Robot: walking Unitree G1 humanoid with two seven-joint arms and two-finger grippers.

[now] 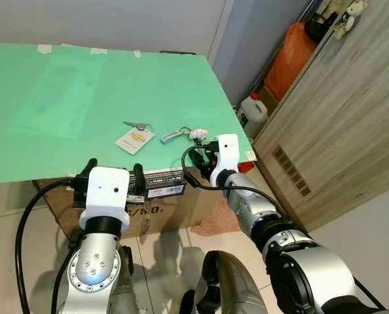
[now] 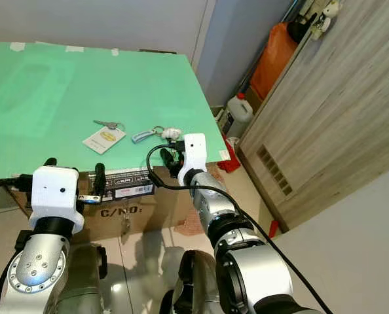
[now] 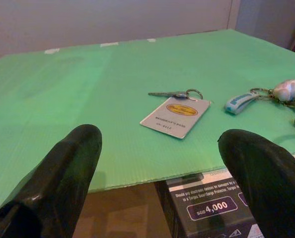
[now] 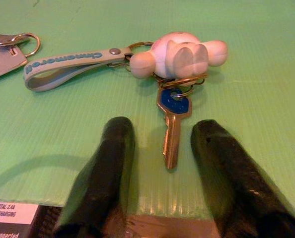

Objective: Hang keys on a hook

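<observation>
A bunch of keys lies near the right front edge of the green table: a white plush charm, a brass key with a blue head and a pale blue strap. My right gripper is open at the table edge, one finger on each side of the brass key's blade, apart from it. A second key with a white card tag lies to the left. My left gripper is open, low before the front edge, facing that tag.
A cardboard box with labels sits under the table's front edge. On the right stand a wooden cabinet, a white jug and an orange bag. Small plush toys hang at the cabinet's top.
</observation>
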